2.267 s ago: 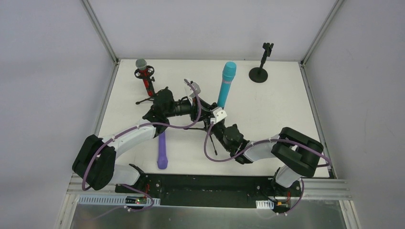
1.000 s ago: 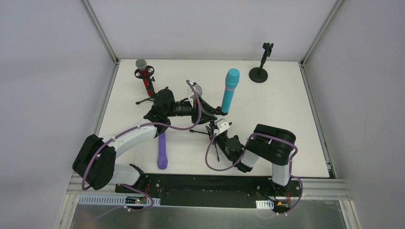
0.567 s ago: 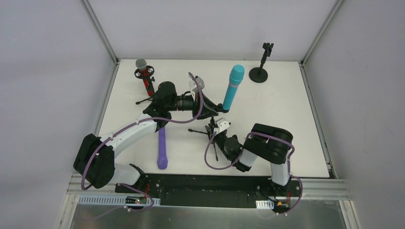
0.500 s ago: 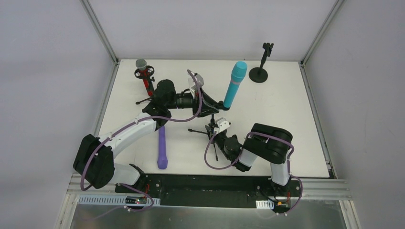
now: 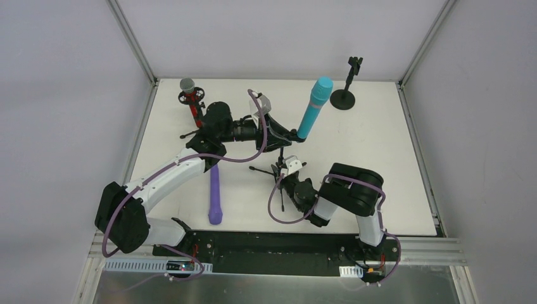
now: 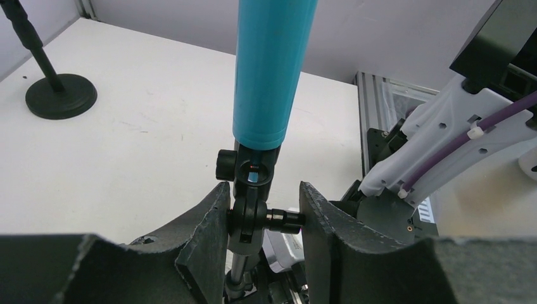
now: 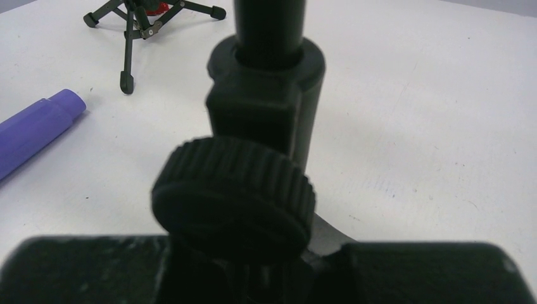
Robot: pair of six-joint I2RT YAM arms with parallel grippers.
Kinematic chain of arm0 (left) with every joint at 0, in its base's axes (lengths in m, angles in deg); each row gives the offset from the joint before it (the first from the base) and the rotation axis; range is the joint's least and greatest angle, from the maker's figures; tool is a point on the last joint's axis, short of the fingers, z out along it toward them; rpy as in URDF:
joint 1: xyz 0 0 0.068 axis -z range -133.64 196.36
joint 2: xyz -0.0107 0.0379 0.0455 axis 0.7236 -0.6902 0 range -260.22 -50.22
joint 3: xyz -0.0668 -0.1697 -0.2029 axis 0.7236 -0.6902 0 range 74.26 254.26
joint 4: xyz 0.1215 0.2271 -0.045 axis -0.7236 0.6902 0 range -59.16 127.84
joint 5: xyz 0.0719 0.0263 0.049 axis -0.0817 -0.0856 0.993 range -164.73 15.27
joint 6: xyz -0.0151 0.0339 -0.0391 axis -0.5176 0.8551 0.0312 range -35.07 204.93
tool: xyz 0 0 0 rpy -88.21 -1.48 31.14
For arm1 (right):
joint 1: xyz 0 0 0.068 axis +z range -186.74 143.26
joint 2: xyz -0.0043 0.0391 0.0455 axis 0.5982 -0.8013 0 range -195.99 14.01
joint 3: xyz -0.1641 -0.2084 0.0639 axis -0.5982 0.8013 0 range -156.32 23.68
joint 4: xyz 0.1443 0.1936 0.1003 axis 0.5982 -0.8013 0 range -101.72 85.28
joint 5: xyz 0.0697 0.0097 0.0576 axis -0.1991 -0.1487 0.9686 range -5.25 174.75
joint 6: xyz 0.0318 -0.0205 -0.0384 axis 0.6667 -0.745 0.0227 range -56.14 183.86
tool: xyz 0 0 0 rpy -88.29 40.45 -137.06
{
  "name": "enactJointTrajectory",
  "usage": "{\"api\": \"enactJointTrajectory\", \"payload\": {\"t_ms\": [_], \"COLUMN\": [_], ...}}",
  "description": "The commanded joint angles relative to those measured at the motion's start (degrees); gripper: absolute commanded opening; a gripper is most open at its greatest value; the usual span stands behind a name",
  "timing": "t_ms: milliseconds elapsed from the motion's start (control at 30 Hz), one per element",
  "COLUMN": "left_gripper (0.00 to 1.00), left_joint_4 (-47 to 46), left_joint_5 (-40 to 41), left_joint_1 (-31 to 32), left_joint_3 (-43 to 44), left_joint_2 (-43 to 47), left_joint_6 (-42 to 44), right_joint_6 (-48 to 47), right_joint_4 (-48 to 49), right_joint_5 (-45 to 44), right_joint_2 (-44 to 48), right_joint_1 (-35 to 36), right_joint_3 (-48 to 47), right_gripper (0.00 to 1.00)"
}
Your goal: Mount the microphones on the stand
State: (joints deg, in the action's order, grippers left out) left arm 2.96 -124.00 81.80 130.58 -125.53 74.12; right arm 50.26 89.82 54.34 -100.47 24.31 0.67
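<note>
On the white bench (image 5: 380,158) between grey walls, left jaws grip the tripod stand (image 6: 250,212) under the cyan microphone (image 6: 269,69), right jaws closed low on it; the right wrist view, not the left, shows the purple microphone (image 7: 35,130).

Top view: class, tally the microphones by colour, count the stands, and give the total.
Red microphone: 1
Cyan microphone: 1
Purple microphone: 1
Stands (round-base stand, left tripod, middle tripod): 3
Total: 6
</note>
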Motion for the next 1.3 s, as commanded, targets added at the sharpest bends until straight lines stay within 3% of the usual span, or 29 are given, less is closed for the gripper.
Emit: {"api": "enactJointTrajectory", "payload": {"t_ms": [0, 233, 500, 600, 733, 1267], "left_gripper": [0.0, 0.0, 0.0, 0.0, 0.0, 0.0], "left_joint_4": [-13.96, -12.41, -7.44, -5.54, -4.46, -4.03], "left_joint_5": [-3.03, -2.96, -4.31, -3.81, -3.27, 1.98], "left_joint_1": [2.86, 2.82, 2.79, 2.79, 2.7, 2.23], "left_joint_3": [7.21, 4.87, 4.09, 4.11, 3.78, 1.34], "left_joint_2": [6.96, 6.75, 6.71, 6.75, 6.5, 6.09], "left_joint_6": [1.38, 4.6, 9.02, 10.17, 10.28, 12.78], "right_joint_6": [2.96, 2.01, 1.04, 1.06, 0.14, -1.36], "right_joint_4": [-7.27, -7.3, -7.27, -7.27, -7.27, -7.43], "right_joint_5": [-3.9, -3.53, -2.13, -1.23, -2.13, -4.99], "right_joint_2": [-8.14, -3.81, 5.32, 7.7, 10.73, 23.59], "right_joint_1": [-1.14, -0.78, 0.33, 1.03, 2.76, 5.73], "right_joint_3": [3.86, 5.1, 7.97, 8.72, 9.42, 12.84], "right_gripper": [0.0, 0.03, 0.68, 0.84, 0.97, 0.99]}}
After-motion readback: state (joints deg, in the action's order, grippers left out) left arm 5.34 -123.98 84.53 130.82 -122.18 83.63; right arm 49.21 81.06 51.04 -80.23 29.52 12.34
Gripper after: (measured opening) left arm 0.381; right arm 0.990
